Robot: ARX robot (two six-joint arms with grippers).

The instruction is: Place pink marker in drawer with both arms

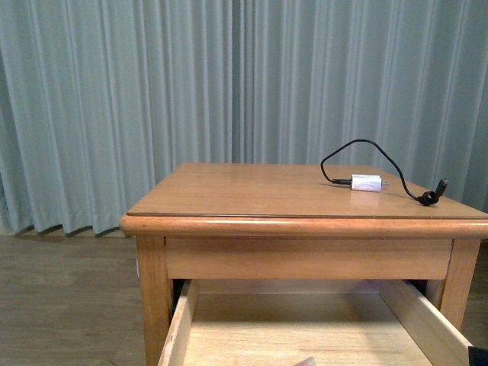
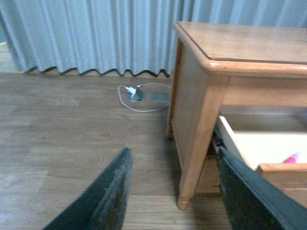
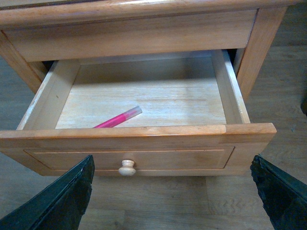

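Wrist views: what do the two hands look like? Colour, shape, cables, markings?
Left hand: two flat, broad black fingers tapering to the tip, inner faces greyish and rough. Right hand: the same black wedge-shaped fingers, grainy surface. No cables or markings show in either view.

Entry: the drawer [image 3: 144,130] stands pulled out in front of the bench [image 1: 252,191], just under its top. The pink marker [image 3: 118,118] lies slanted in the drawer, on its bottom, close behind the front wall and clear of both side walls. The knob [image 3: 127,167] sits mid-front. On the bench top, far right, lies a charger [image 1: 366,183]; its cable [image 1: 371,142] loops behind it and ends further right. A curtain [image 1: 152,91] hangs behind the bench (no gap visible to us). The right hand [image 3: 172,201] sits before the drawer front, apart from it.
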